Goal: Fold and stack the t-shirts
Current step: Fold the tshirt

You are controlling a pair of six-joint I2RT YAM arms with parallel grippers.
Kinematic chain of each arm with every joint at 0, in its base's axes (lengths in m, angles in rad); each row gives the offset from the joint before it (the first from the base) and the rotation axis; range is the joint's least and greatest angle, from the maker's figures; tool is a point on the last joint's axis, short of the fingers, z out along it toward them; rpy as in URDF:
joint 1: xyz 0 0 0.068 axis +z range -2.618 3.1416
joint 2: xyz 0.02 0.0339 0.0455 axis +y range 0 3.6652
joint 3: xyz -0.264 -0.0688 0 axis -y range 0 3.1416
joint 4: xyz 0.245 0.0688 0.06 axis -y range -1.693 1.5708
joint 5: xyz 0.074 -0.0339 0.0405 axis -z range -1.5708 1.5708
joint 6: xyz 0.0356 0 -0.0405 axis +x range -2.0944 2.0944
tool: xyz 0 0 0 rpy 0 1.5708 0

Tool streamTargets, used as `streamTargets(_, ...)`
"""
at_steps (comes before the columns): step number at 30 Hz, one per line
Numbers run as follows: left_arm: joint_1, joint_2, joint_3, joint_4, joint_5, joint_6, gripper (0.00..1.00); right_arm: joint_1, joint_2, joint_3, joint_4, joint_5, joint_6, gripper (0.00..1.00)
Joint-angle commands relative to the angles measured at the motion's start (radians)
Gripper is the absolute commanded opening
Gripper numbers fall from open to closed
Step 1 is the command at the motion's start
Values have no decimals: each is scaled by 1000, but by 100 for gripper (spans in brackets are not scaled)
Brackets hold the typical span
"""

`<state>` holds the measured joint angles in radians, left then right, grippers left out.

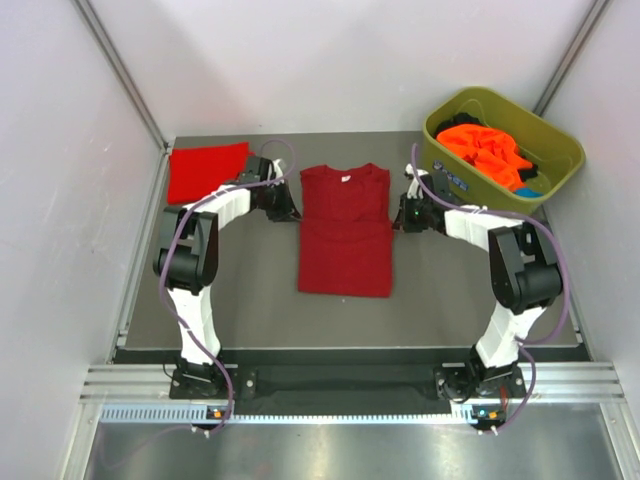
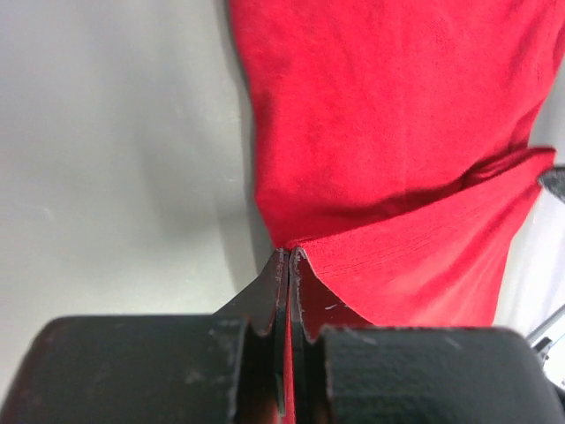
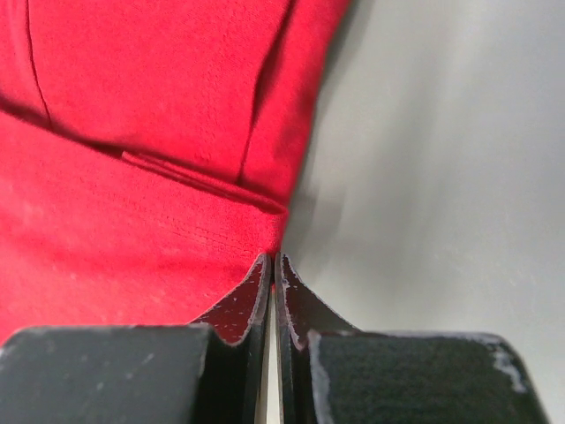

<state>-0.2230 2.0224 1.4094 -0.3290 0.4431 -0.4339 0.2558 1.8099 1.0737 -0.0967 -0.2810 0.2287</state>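
A dark crimson short-sleeved cloth t-shirt (image 1: 345,235) is laid flat on the grey table (image 1: 250,290), its small white neck label (image 1: 345,178) at the far end and its lower half folded up over itself. The left gripper (image 1: 292,213) is set at this shirt's left edge, its fingers pressed together with a sliver of red cloth pinched between them (image 2: 289,256). The right gripper (image 1: 398,215) is set at the shirt's right edge with its fingers together at the fold (image 3: 272,258); cloth is caught there. A brighter red folded t-shirt (image 1: 207,170) is seen to the far left of the crimson shirt, and orange t-shirts (image 1: 485,150) are heaped in an olive-green plastic tub (image 1: 575,150) to its far right
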Motion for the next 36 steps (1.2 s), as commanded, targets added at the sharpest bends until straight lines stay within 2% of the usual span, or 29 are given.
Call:
streamTargets(1,25,-43,-27,90,-30,-15,0,-29,-89,-32,87,39,1,0)
streamTargets(9,27,2,0,90,14,-39,0,-30,-55,-17,137,-10,17,0)
streamTargets(10,28,5,2,87,6,-40,3,-30,-47,-12,134,-14,15,2)
streamTargets(11,28,4,3,79,2,-42,19,-29,-43,-6,120,-17,15,9)
streamTargets(14,30,-23,14,33,-26,-37,44,-30,-50,6,68,-35,9,25)
streamTargets(16,34,-50,33,-37,-69,-28,48,-29,-82,-3,31,-34,14,33)
streamTargets(17,36,-79,39,-68,-85,-22,50,-29,-101,-11,5,-23,20,41)
streamTargets(19,37,-112,36,-148,-107,-20,54,-29,-159,-34,-102,-15,34,45)
streamTargets(21,33,-183,-15,-154,-55,-32,55,-18,-225,-73,-152,-35,61,46)
streamTargets(22,28,-210,-91,-145,7,-35,56,-13,-248,-134,-165,-71,72,46)
streamTargets(29,-62,-445,-476,-72,40,-51,58,46,-493,-429,-120,-130,194,48)
streamTargets(32,-64,-502,-596,23,66,-103,61,103,-532,-475,-91,-112,236,48)
streamTargets(36,-64,-487,-639,59,66,-132,61,158,-518,-514,-32,-92,287,48)
